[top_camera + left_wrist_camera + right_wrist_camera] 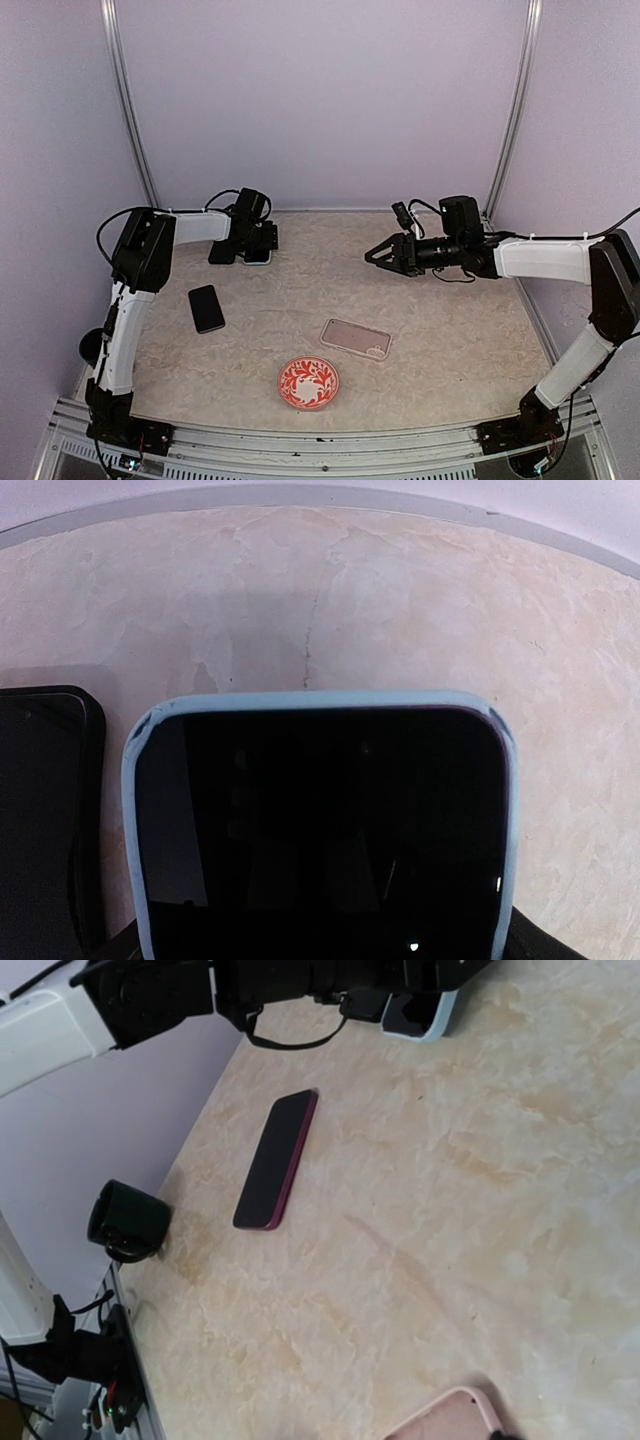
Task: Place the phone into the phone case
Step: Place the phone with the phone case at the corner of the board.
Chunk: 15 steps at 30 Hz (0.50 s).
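Note:
A bare dark phone with maroon edges lies flat on the left of the table. An empty pink phone case lies near the middle; its corner shows under the right wrist. At the back left my left gripper reaches low over a second phone in a light blue case, jaws wide against its long sides; that phone's end pokes out past the fingers. My right gripper hangs open and empty above the table, pointing left.
A flat black object lies beside the blue-cased phone. A red patterned plate sits near the front edge. A black round object stands at the table's left edge. Walls close the back and sides.

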Available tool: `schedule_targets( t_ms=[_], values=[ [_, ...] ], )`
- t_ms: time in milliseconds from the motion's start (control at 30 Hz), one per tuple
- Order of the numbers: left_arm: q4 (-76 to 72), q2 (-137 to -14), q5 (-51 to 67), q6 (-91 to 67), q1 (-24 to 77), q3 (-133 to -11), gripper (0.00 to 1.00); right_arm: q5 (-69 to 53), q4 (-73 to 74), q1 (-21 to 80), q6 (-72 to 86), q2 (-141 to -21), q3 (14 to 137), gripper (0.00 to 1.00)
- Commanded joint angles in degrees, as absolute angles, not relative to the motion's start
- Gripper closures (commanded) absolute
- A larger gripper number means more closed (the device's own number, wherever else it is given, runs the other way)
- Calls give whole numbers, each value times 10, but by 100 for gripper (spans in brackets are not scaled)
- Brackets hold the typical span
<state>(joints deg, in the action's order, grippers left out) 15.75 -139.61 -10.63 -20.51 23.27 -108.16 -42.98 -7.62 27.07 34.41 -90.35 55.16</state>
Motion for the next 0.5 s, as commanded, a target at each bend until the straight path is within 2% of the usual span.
schedule_targets(
  t_ms=[0, 467],
  values=[
    [141, -1407, -112, -212, 232, -1087, 23, -439, -91, 267, 348, -900, 543, 30],
    [143, -1407, -118, -217, 231, -1086, 14, -440, -91, 267, 347, -899, 543, 29]
  ],
)
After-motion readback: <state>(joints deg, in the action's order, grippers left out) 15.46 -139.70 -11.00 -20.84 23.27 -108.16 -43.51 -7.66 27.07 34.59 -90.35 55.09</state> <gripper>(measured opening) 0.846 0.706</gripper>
